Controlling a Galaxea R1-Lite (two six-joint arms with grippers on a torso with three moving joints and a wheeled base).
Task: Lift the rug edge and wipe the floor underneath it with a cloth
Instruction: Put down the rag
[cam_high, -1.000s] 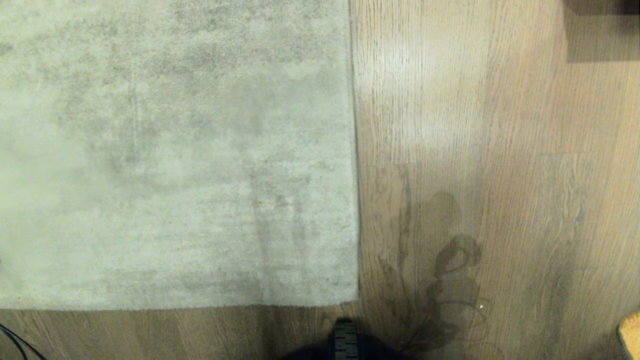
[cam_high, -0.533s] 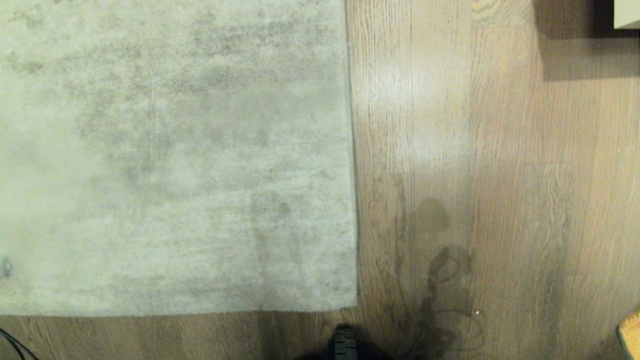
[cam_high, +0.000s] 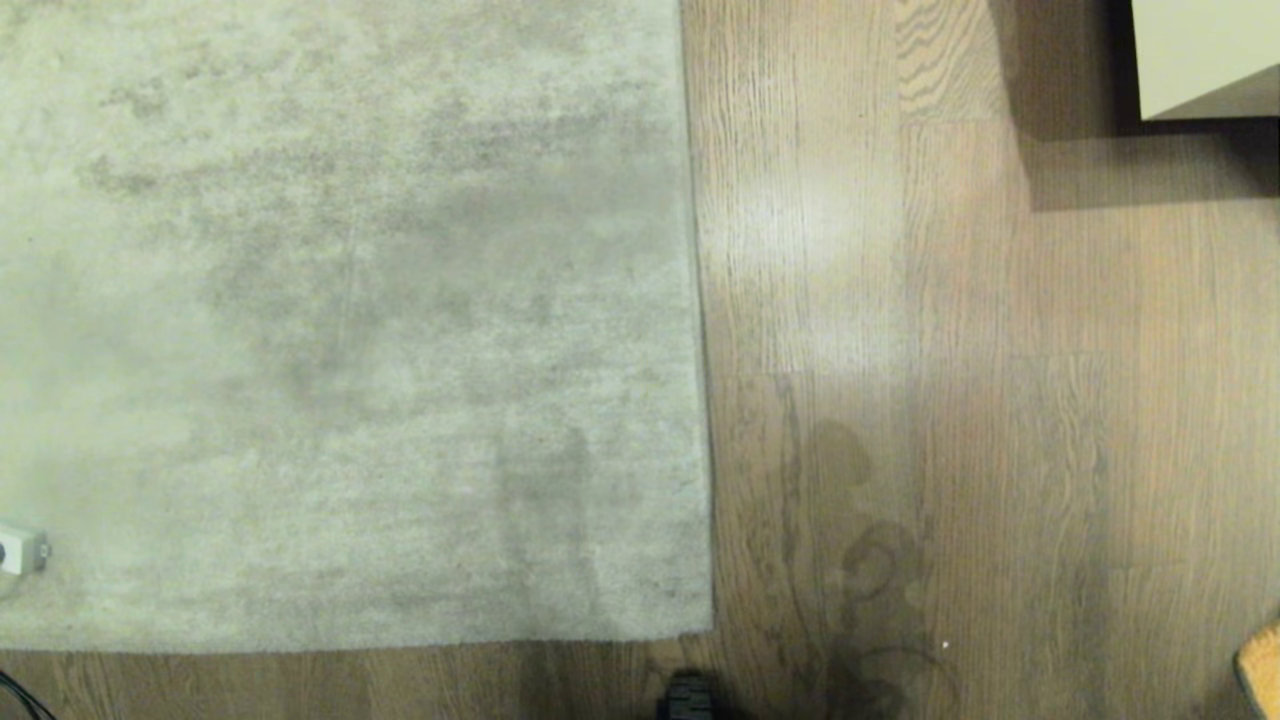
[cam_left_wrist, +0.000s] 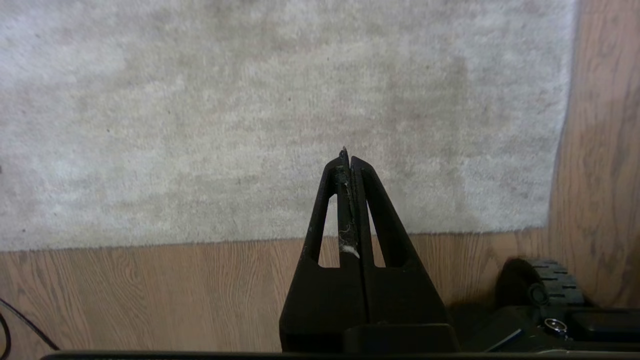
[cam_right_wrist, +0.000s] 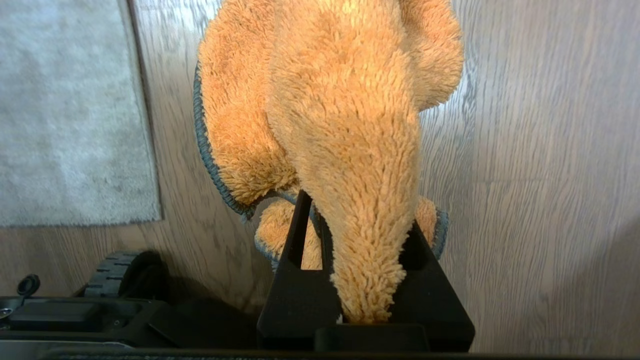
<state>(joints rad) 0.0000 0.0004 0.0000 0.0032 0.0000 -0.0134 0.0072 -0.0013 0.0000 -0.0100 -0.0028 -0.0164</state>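
Right wrist view: right claw gripping cloth

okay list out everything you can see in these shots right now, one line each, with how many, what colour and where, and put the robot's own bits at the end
rug: one, pale grey-beige mottled, lying flat on the left of the head view; its corner is near the robot's base.
floor: light brown wood-grain planks, right of the rug and along its near edge.
cloth: one, fuzzy orange-tan with a blue-grey hem, hanging from the right gripper.
furniture: one, cream, on the floor at far right.
plug-like object: one, white, on the rug at the left edge of the head view.
cable: one, black, on the floor in front of the rug.
left gripper: black, shut and empty, above the rug's near edge.
right gripper: black, clamped on the cloth above the floor.
wheel: black, on the floor at the rug corner.
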